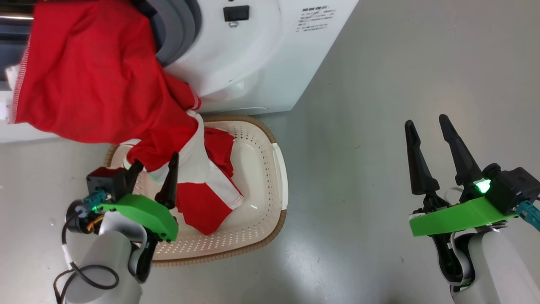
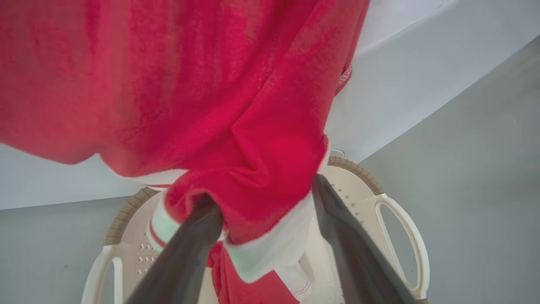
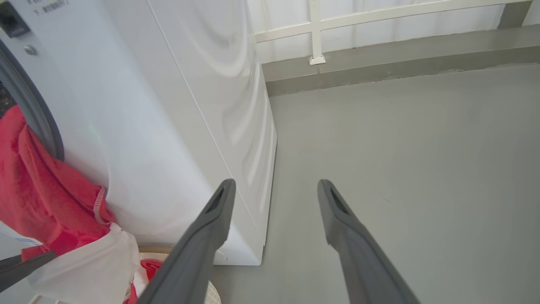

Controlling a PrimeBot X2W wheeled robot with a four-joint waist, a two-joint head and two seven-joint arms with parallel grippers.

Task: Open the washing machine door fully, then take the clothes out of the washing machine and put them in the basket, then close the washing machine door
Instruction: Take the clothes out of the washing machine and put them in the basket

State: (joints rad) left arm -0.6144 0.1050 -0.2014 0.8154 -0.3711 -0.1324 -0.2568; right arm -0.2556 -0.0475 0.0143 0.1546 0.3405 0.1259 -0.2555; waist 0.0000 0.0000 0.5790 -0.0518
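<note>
One basket (image 1: 281, 169), perhaps two garments (image 1: 84, 76)

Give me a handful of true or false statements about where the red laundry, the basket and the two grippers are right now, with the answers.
1. The bright red and white fabric clothes trail from the opening of the big white washing machine down into the cream perforated plastic basket. True.
2. The basket lies tipped on its side. False: it stands upright on the grey floor in front of the machine.
3. The right gripper is shut on a garment. False: its jaws are open above the floor, holding nothing.
4. The left gripper is over the basket, fingers apart with cloth between them. True.
</note>
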